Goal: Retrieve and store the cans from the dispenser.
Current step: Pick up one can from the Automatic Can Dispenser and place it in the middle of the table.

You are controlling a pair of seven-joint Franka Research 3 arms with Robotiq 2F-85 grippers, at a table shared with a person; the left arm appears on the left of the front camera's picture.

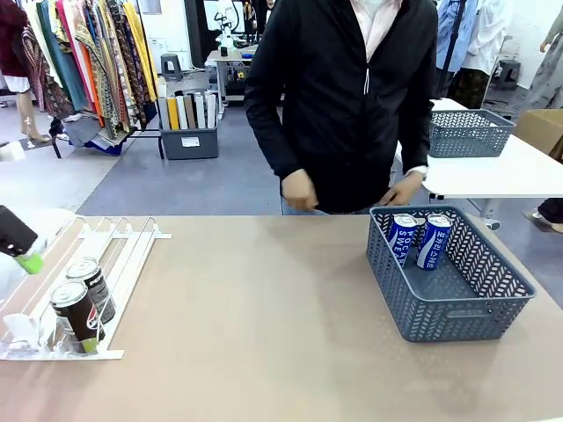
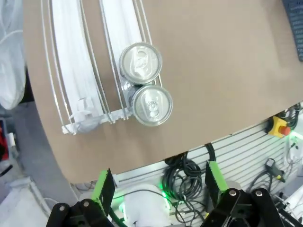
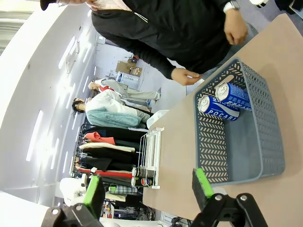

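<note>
**Both jaws open; two dark cans at the rack's stop end**

The left jaws stand wide apart and empty, green pads [image 2: 103,187] spread. Straight ahead of them, past the counter [image 2: 213,71] edge, the sloped white wire-rail dispenser [image 2: 75,71] carries two dark brown slim cans [image 2: 151,105] with silver tops. The cans touch, one behind the other, at the clear-stop end of one lane. The right jaws also stand apart, gripping nothing. Ahead of them, off towards one pad, sits the grey lattice plastic basket [image 3: 270,142], holding two blue-and-white cans [image 3: 234,94] side by side. The person's hands [image 1: 299,189] hover beyond the basket.
</note>
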